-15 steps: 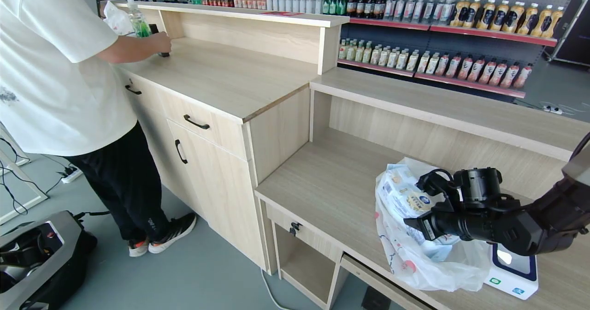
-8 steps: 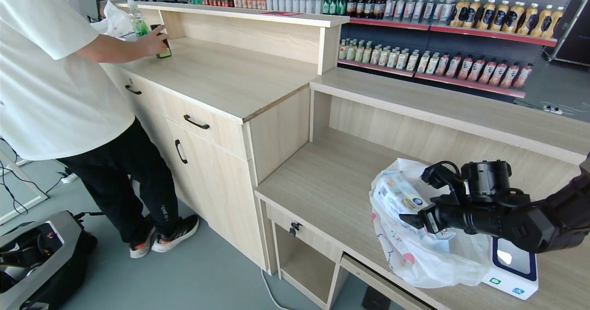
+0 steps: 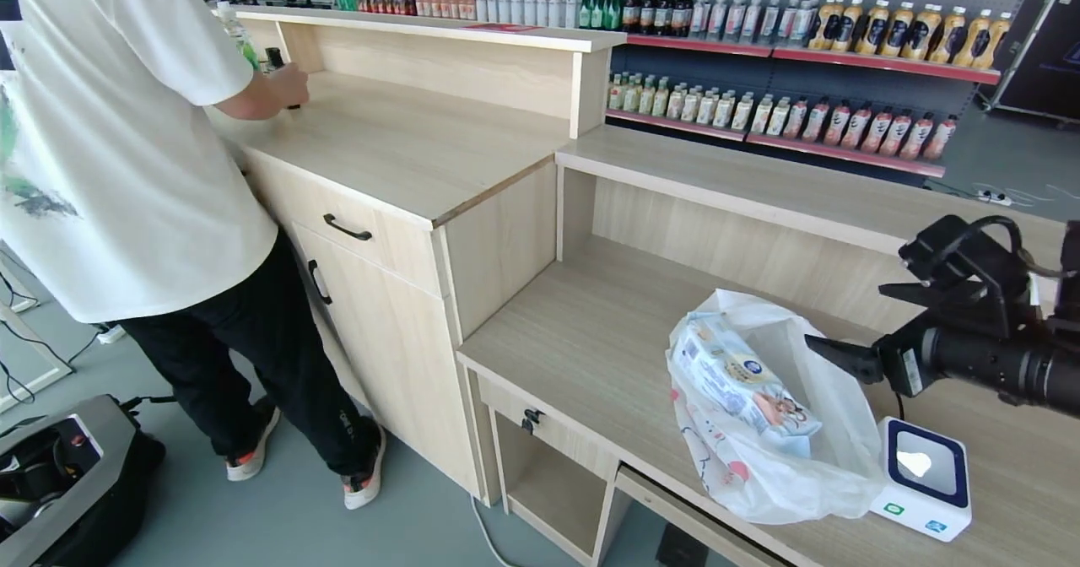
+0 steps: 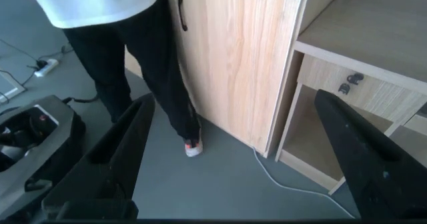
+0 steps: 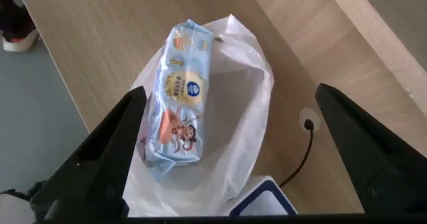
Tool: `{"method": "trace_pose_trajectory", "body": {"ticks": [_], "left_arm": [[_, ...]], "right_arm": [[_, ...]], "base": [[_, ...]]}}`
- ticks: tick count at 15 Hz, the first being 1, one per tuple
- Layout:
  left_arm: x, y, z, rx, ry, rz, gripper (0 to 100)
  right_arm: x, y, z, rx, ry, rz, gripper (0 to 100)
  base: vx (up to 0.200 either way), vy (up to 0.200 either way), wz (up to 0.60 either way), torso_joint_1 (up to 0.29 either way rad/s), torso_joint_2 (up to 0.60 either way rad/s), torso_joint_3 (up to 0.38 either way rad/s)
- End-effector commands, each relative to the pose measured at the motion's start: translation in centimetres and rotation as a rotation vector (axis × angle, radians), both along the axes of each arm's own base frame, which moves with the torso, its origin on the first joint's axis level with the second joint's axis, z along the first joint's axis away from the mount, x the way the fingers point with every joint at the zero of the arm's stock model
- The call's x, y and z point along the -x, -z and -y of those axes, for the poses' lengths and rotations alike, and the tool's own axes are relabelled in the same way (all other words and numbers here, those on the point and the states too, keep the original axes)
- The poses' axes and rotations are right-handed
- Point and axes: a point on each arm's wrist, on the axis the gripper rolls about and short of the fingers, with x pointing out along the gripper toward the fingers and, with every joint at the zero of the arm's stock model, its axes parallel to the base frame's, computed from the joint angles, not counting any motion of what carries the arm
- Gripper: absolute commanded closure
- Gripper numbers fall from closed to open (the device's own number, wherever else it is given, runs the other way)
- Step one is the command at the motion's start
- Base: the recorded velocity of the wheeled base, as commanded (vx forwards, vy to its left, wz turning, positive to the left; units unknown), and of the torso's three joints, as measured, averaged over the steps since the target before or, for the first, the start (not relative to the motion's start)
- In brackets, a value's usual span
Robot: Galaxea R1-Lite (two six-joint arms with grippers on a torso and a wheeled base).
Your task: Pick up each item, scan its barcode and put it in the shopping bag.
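Right gripper [image 5: 231, 97]: fingers spread wide, nothing between them. It hangs above the lower light-wood desk [image 3: 591, 331], beside the bag and higher than it.

Below it, toward the robot's left, is the white translucent plastic shopping bag [image 3: 764, 487], mouth open upward. Inside lies the pale-blue soft pack with a cartoon print [image 3: 742, 377], propped against the bag's left wall.

- Pack's long axis: in the head view it runs from far-left to near-right. In the right wrist view it runs crosswise to the line between the 2 fingers, so a closing grip would meet its narrow width.
- The pack sits nearer 1 finger than the other, not centred under the opening.
- The white square barcode scanner with a dark-rimmed window [image 3: 924, 474] stands just beside the bag on its right, roughly under the right arm.

Left gripper [image 4: 232, 107]: fingers also spread, empty. It is high over the grey floor by the cabinet front, well apart from the bag.

Judgement: this pack counts as bagged. The right arm is the nearer 1 for any further work at the bag or scanner. I can pick out no other loose item on the desk.
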Motion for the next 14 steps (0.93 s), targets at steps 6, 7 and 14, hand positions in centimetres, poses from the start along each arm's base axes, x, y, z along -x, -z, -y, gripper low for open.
{"method": "trace_pose_trajectory", "body": {"ticks": [6,7,14], "left_arm": [[0.0,0.0,0.0,0.000,0.000,0.000,0],[0.0,0.0,0.0,0.000,0.000,0.000,0],[0.0,0.0,0.0,0.000,-0.001,0.000,0]], "right_arm": [[8.0,-4.6,6.2,0.069,0.473,0.211,0],[8.3,-4.0,7.3,0.071,0.568,0.161,0],[4.0,3.7,16.6,0.056,0.908,-0.197,0]], "base": [[0.000,0.000,-0.60,0.002,0.00,0.003],[0.000,0.000,-0.60,0.002,0.00,-0.002],[0.000,0.000,-0.17,0.001,0.00,0.001]]}}
